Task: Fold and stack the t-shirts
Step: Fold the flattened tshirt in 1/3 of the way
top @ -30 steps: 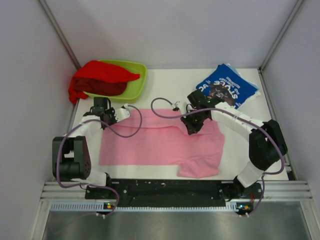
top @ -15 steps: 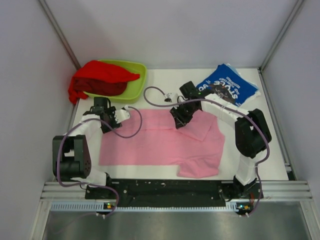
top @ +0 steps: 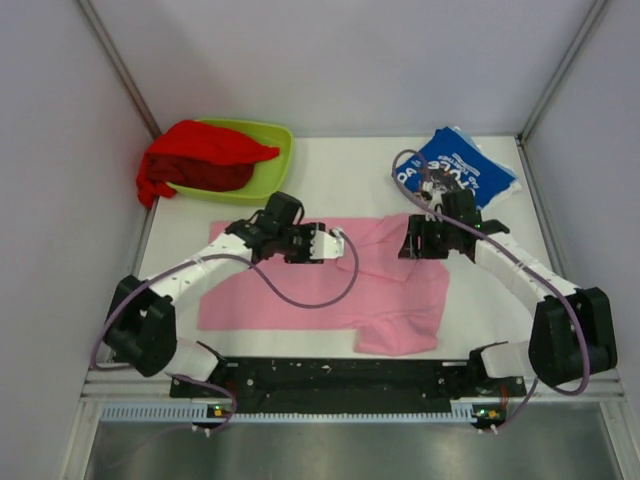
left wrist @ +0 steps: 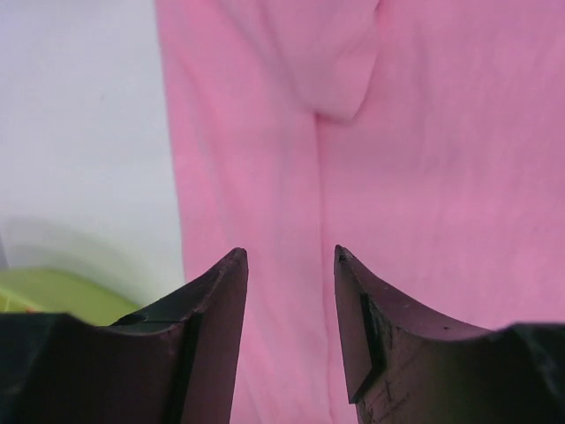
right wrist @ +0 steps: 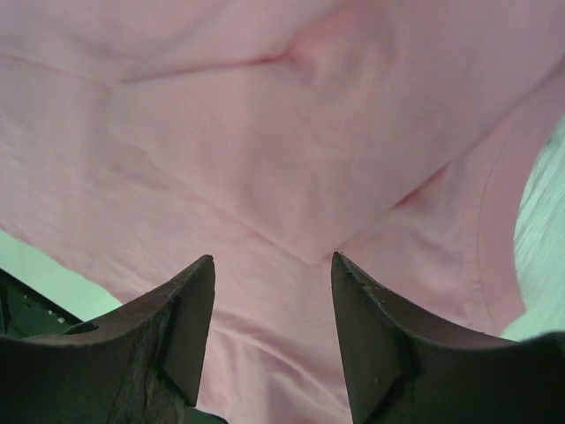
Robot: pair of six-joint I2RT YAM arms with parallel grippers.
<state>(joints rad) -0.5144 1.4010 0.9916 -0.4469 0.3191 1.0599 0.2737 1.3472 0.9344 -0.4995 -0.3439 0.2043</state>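
The light pink t-shirt (top: 380, 300) lies spread across the middle of the table, with a sleeve flap folded onto its body (right wrist: 291, 159). My left gripper (top: 327, 243) hovers over its far edge near the middle, open, with only pink cloth (left wrist: 424, 159) beneath the gripper (left wrist: 287, 258). My right gripper (top: 412, 240) is over the shirt's far right part, open and empty (right wrist: 272, 261). The royal blue t-shirt (top: 455, 175) lies folded at the back right. The red t-shirt (top: 205, 160) is heaped in the tray.
The lime-green tray (top: 275, 165) stands at the back left, and its rim (left wrist: 53, 296) shows in the left wrist view. Grey walls close in on the table's left, right and back. A dark rail (top: 330, 375) runs along the near edge.
Both grippers have gone from shut to open. The left arm swung right from the shirt's far left corner to its middle. The right arm carried cloth left, then moved back right.
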